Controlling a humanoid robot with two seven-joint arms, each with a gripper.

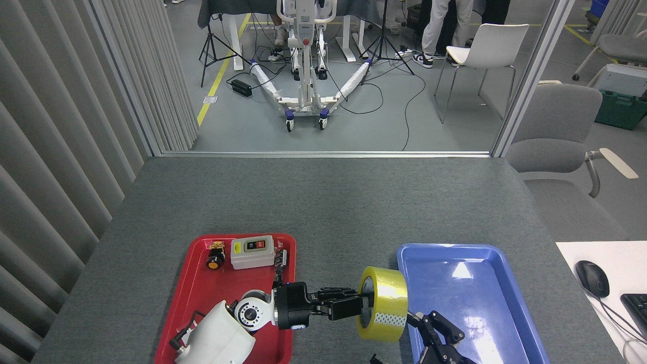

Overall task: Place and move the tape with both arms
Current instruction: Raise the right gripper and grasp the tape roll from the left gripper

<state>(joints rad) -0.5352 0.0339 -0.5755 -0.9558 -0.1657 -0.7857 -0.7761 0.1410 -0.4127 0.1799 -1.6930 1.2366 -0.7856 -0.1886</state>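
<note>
Holding tape [385, 303], left gripper [360, 306], beside blue tray [510, 273] rim
</note>
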